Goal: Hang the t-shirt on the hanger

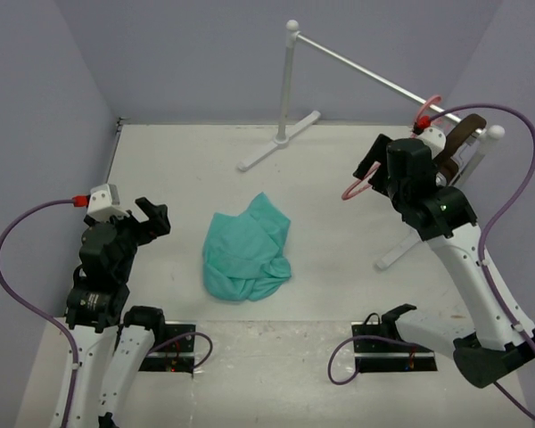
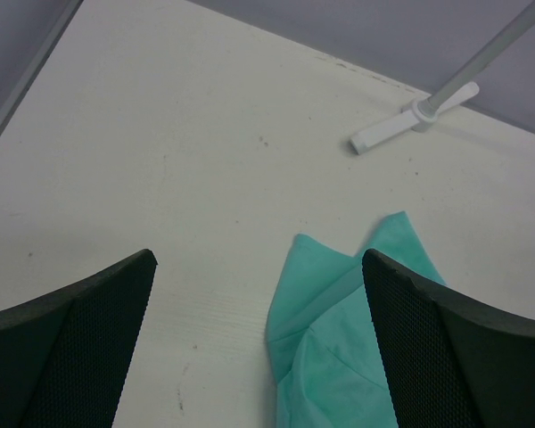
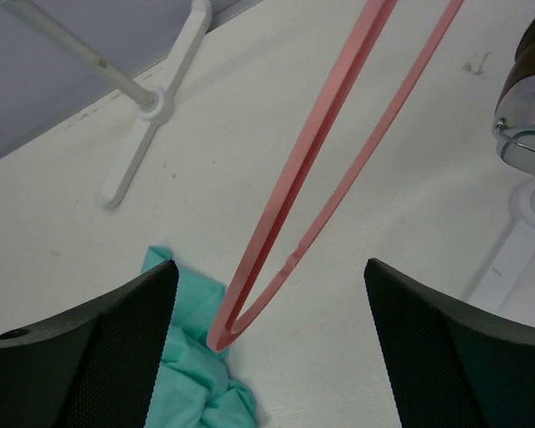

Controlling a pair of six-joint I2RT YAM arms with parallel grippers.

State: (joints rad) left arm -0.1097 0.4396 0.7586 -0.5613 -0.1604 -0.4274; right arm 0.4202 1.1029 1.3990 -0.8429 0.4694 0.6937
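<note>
The teal-green t-shirt [image 1: 248,250] lies crumpled on the table, between the arms. The pink hanger [image 1: 357,189] hangs by its hook from the white rail at the right, tilted toward the table's middle. My right gripper [image 1: 369,171] is open and raised beside the hanger's lower end. In the right wrist view the hanger [image 3: 312,152] runs down between the open jaws [image 3: 270,267] without touching them, with the t-shirt [image 3: 192,374] below. My left gripper [image 1: 159,218] is open and empty, left of the t-shirt. In the left wrist view the t-shirt [image 2: 330,343] shows between its jaws [image 2: 259,259].
The white rail stand [image 1: 285,89] spans the back right; one cross foot [image 1: 279,140] stands behind the t-shirt, the other [image 1: 399,250] beside the right arm. Brown-banded headphones [image 1: 459,138] hang at the rail's right end, also in the right wrist view [image 3: 526,116]. Walls enclose the table.
</note>
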